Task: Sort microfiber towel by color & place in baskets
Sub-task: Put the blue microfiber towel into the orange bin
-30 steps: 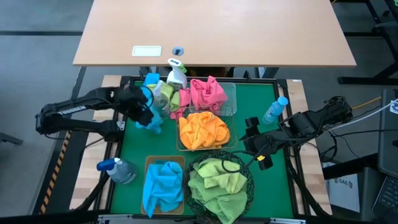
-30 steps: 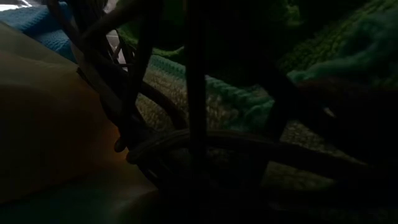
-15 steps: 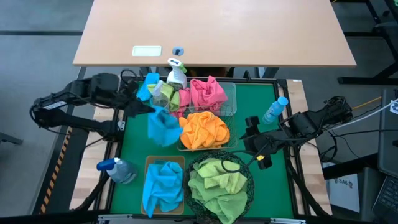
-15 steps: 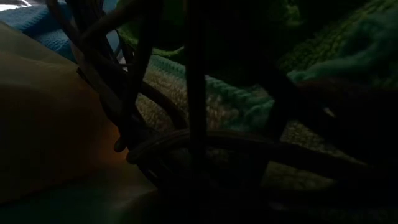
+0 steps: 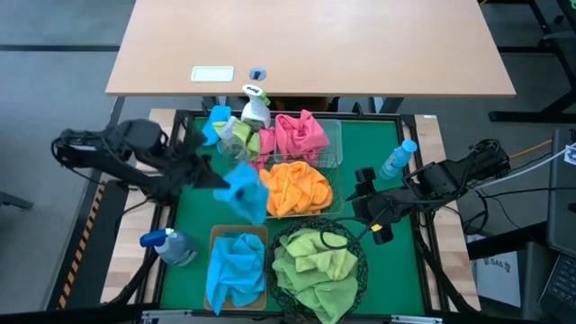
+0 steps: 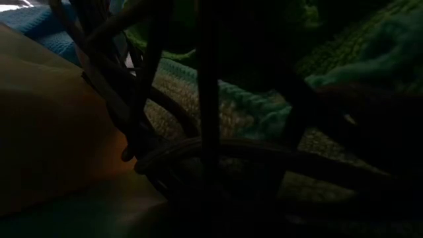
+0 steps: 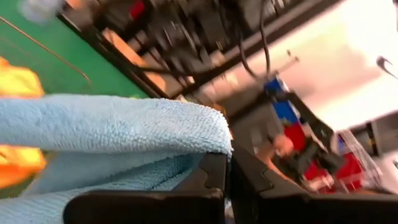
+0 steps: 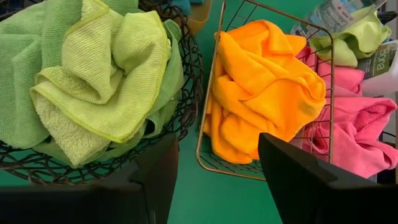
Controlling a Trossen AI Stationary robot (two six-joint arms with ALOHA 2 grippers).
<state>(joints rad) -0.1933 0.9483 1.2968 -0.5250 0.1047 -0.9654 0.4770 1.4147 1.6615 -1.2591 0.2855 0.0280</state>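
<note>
1 soft blue microfiber towel (image 5: 243, 191), crumpled and nubby, hangs clamped in the left gripper (image 5: 212, 176) above the green mat (image 5: 191, 214), beside the wire basket (image 5: 258, 209) of orange cloth. Right gripper (image 5: 369, 205) rests with fingers apart near the round black mesh basket (image 5: 360, 261).

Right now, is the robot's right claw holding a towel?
No, the right gripper is open and empty, hovering between the green towels and the orange towel.

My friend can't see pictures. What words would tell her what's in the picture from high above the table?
The left gripper carries a blue towel over the green table. Baskets hold pink, orange, blue and green towels. The right gripper waits open beside them.
</note>
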